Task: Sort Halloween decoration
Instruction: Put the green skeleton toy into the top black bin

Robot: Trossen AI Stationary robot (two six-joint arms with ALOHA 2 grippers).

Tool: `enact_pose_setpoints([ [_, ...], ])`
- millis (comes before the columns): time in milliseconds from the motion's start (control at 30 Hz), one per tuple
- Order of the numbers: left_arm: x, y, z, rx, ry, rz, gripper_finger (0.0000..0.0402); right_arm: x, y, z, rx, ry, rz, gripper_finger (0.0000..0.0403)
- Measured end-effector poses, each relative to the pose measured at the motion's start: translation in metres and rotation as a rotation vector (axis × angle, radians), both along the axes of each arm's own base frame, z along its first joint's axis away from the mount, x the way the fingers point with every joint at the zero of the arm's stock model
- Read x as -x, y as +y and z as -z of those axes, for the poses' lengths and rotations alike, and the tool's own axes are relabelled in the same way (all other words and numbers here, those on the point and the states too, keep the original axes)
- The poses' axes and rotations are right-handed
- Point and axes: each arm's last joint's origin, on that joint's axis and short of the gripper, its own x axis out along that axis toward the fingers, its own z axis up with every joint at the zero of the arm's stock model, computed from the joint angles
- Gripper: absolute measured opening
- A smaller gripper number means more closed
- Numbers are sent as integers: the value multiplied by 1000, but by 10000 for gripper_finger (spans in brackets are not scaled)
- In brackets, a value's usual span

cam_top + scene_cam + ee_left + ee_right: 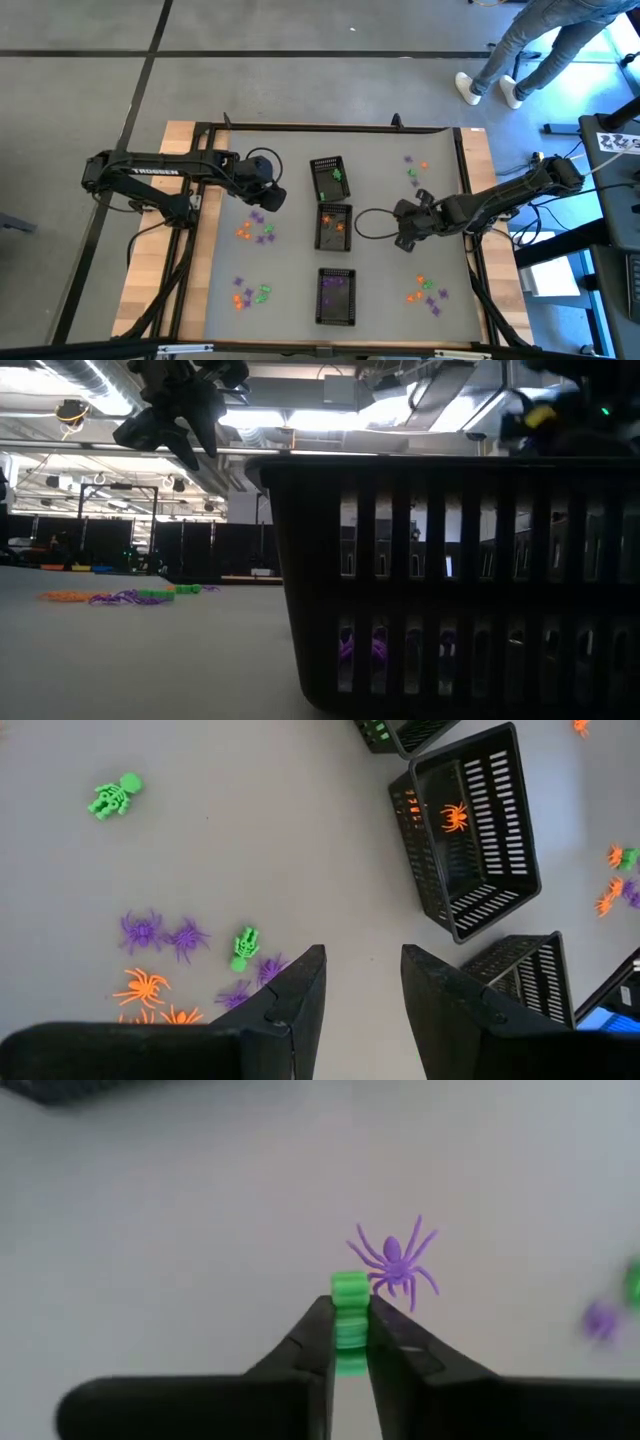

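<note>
The Halloween decoration is tiny orange, green and purple spiders and skeletons lying in clusters on the grey table: one cluster (255,228) near my left gripper, others at the near left (250,293), far right (415,170) and near right (426,293). My left gripper (266,196) hovers open above the left cluster; its wrist view shows purple spiders (160,933), a green skeleton (243,948) and orange spiders (146,988) below the gripper (365,982). My right gripper (405,232) is right of the middle tray, shut on a green trinket (350,1312). My right gripper pinches the green trinket (350,1292) between its two fingertips (322,1330). The piece's top pokes out past the tips. It looks lifted clear of the table, with a purple spider (394,1264) lying on the surface beyond it.
Three black mesh trays stand in a column down the table's middle: the far one (330,178) holds green pieces, the middle one (334,226) orange, the near one (336,296) purple. A person's legs (520,50) are on the floor beyond the far right corner.
</note>
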Motion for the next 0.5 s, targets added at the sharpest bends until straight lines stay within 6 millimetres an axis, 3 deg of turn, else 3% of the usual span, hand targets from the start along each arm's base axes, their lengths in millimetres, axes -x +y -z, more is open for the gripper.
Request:
enact_pose_setpoints([
  [133,0,0,0,0,0,0,124,-11,-3,-15,25,-69,-18,13],
  [267,0,0,0,0,0,0,124,-11,-6,-14,-120,-17,-38,13],
  [500,0,0,0,0,0,0,124,-2,-7,18,-220,121,5,39],
])
